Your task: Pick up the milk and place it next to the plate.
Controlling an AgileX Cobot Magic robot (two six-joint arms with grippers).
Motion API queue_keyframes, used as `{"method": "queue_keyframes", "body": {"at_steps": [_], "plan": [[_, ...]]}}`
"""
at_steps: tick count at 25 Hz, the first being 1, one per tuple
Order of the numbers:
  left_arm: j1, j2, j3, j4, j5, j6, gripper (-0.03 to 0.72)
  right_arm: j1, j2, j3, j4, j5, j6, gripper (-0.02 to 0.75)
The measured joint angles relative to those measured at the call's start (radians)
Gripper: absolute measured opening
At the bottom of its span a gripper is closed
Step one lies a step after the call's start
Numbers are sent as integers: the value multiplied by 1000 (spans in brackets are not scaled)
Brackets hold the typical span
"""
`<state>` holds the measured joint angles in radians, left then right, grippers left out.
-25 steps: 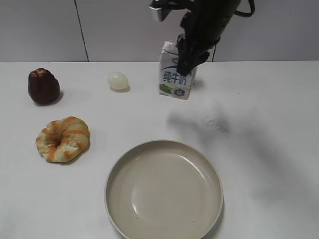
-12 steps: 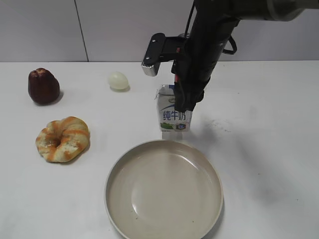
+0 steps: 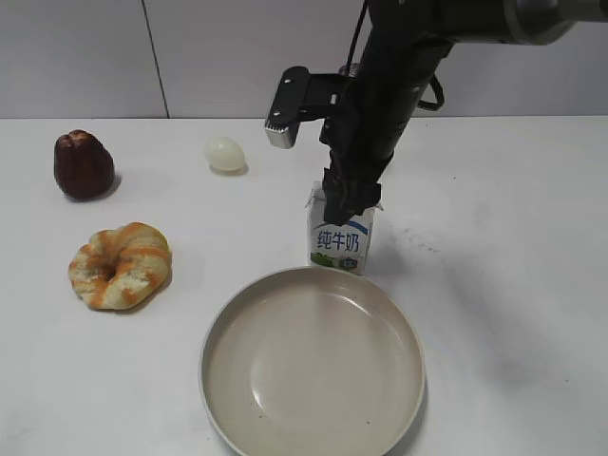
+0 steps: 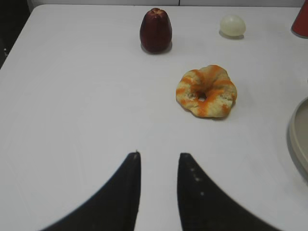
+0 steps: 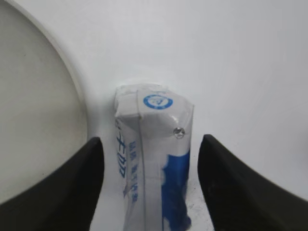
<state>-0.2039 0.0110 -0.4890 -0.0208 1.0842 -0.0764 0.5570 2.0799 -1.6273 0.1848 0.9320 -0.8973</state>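
Observation:
The milk (image 3: 340, 242), a small white carton with blue characters, stands upright on the table just behind the far rim of the plate (image 3: 313, 370), a large round beige dish. My right gripper (image 3: 347, 204) hangs over the carton's top. In the right wrist view the milk (image 5: 151, 159) sits between the right gripper's (image 5: 151, 138) open jaws, with a gap on each side, and the plate's rim (image 5: 38, 96) lies at the left. My left gripper (image 4: 159, 155) is open and empty over bare table, with the plate's edge (image 4: 298, 139) at the right.
A ring-shaped bread (image 3: 120, 265) lies at the left. A dark red fruit-like thing (image 3: 84, 163) stands at the far left. A pale egg (image 3: 225, 153) lies at the back. A red thing (image 4: 301, 21) shows at the left wrist view's top right edge.
My right gripper carried the milk from the back of the table forward and down to the plate's far rim. The carton now stands on the table.

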Motion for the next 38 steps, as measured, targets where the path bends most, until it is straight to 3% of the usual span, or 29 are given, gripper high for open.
{"method": "queue_keyframes", "body": {"at_steps": [5,9,15,19,22,27,33,38], "plan": [[0,0,0,0,0,0,209,-13,-5,-76,6,62,153,568],[0,0,0,0,0,0,209,-74,-48,-157,48,103,299,587],[0,0,0,0,0,0,209,-293,-128,-176,-1,161,572,588],[0,0,0,0,0,0,209,-437,-156,-171,-65,245,656,588],[0,0,0,0,0,0,209,-499,-211,-147,-74,252,688,588],[0,0,0,0,0,0,209,-491,-388,15,-27,254,716,588],[0,0,0,0,0,0,209,-390,-684,348,22,246,728,588],[0,0,0,1,0,0,209,-384,-960,633,-4,168,741,588]]}}
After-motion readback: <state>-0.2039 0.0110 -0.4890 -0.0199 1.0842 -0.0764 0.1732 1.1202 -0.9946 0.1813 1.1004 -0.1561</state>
